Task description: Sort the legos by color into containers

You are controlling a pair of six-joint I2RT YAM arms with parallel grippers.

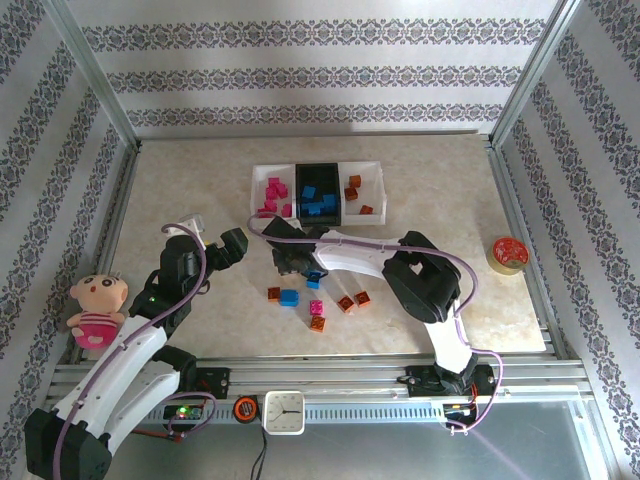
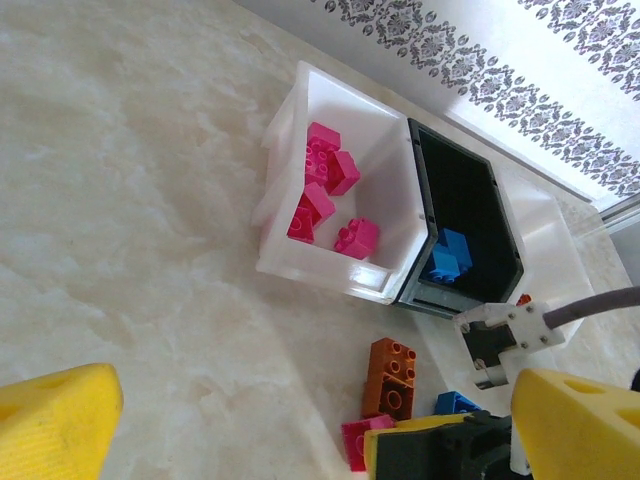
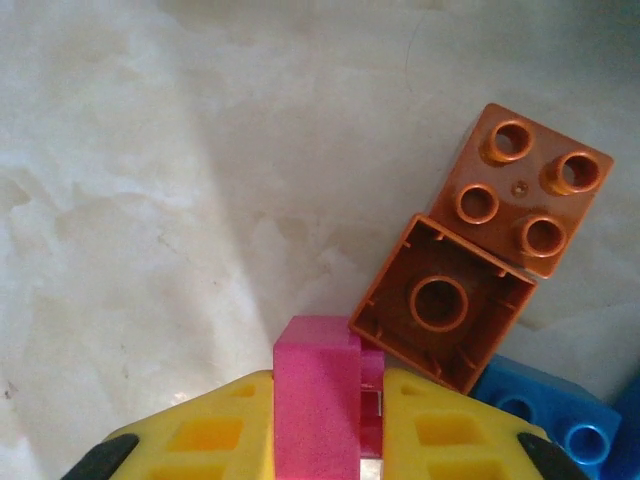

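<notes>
Noting the pink lego point(image 3: 315, 385) first: it is pinched between the two yellow fingers point(image 3: 225, 430) of the right gripper point(image 3: 318, 400), which press against its sides. We cannot tell whether it rests on the bench point(image 1: 180, 200) or is lifted off it. Just beside it lie two orange legos point(image 3: 440, 310), one turned hollow side up and touching the other, which is studs up. A blue lego point(image 3: 545, 425) touches the upturned one on a side adjoining the one against the studs-up piece.

From above, the right gripper point(image 1: 297, 264) is over the middle of the bench, somewhat nearer the near edge than the far one. Loose legos point(image 1: 316, 307) in orange, blue and pink are scattered between it and the near edge.

The containers point(image 1: 282, 170) stand in a row near the far edge, about centred. The left white bin point(image 1: 258, 200) holds pink pieces, the black bin point(image 1: 325, 175) blue, the right white bin point(image 1: 372, 178) orange.

The left gripper point(image 1: 213, 236) hovers toward the left edge, apart from every lego. Its yellow pads point(image 2: 50, 425) are spread wide with nothing between them.

Further out we see a tape roll point(image 1: 508, 253) at the right edge, a plush doll point(image 1: 95, 305) beyond the left edge, and a white clock point(image 1: 284, 410) on the rail below the near edge
</notes>
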